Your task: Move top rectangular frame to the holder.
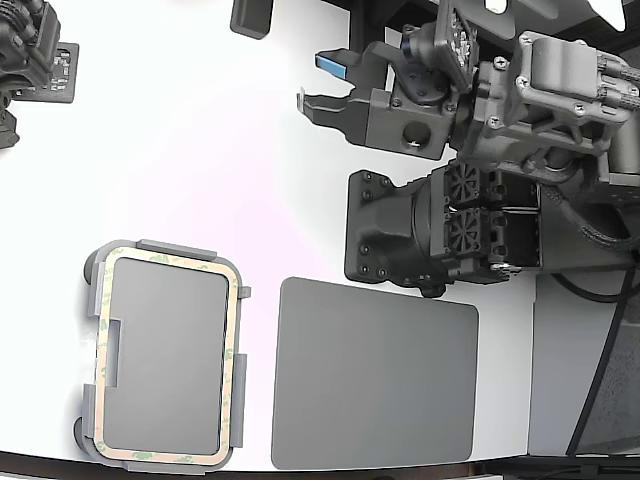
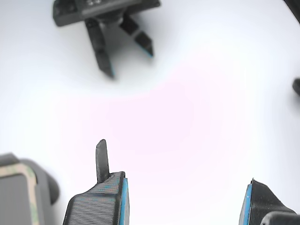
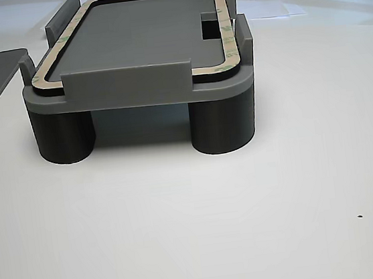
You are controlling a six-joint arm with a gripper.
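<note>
Beige ring, exterior view: I see the top rectangular frame (image 1: pixel 167 262) seated inside the holder (image 1: pixel 165 247), at the lower part of the exterior view's left, on the white desk (image 1: pixel 180 140).
Pincer, exterior view: my pincer (image 1: pixel 322 82) hangs over bare desk near the upper middle, well apart from the frame, up and toward the exterior view's right of it; its tips point to the exterior view's left and stand apart with nothing between them.
Mat, exterior view: a dark grey mat (image 1: pixel 375 372) lies flat just beside the holder, on the exterior view's right of it, below the arm's body.
Wrist view: both blue-lined fingers (image 2: pixel 115 199) show with a wide gap and only white desk between them; a corner of the frame (image 2: pixel 16 171) and holder (image 2: pixel 44 180) peeks in at the picture's edge, off to the side of the pincer, not touching it. A second pincer (image 2: pixel 124 49) rests farther off.
Other view: the frame (image 3: pixel 227 34) lies level within the holder's raised tabs (image 3: pixel 126 82), and the holder stands on round dark legs (image 3: pixel 222 125). The pincer is out of this picture.
</note>
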